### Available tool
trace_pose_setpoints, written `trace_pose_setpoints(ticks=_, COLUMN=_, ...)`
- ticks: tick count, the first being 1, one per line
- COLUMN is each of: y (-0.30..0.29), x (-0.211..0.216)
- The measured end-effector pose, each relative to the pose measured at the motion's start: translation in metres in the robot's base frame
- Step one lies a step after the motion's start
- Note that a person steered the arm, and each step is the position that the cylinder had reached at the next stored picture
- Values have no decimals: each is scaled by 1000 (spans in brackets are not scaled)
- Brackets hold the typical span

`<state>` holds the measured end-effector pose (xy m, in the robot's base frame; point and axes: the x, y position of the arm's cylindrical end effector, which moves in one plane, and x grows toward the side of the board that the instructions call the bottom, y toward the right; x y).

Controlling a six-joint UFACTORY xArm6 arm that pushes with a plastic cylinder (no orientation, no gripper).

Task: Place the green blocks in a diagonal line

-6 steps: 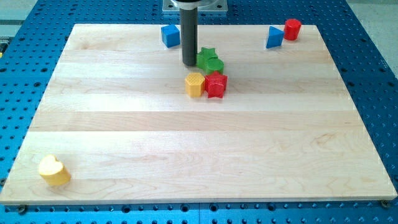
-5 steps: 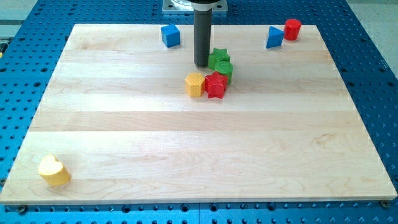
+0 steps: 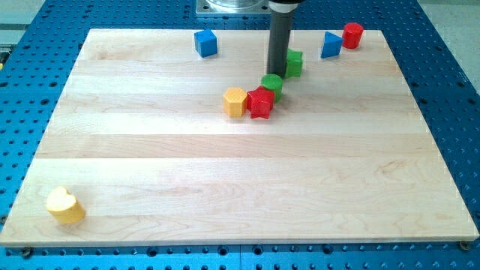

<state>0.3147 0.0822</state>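
Observation:
My tip [image 3: 278, 73] stands near the top middle of the board, just left of the green star block [image 3: 294, 63] and just above the green cylinder [image 3: 271, 85]. The star lies up and to the right of the cylinder, with a small gap between them. The cylinder touches the red star block [image 3: 260, 102], which sits against the yellow hexagon block [image 3: 235, 101].
A blue cube [image 3: 205, 43] lies at the top left of my tip. A blue triangular block [image 3: 331, 45] and a red cylinder [image 3: 352, 34] sit at the top right. A yellow heart block [image 3: 64, 205] lies at the bottom left corner of the wooden board [image 3: 240, 187].
My tip moved right along the top of the board. The green star went right and up with it, away from the green cylinder. The cylinder shifted a little right and down. The other blocks stayed put.

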Motion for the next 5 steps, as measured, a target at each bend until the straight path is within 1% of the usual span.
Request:
trace_pose_setpoints(ticks=1, y=25, x=14)
trace_pose_setpoints(ticks=2, y=62, x=41)
trace_pose_setpoints(ticks=3, y=12, x=62)
trace_pose_setpoints(ticks=4, y=-30, x=62)
trace_pose_setpoints(ticks=5, y=-16, x=84)
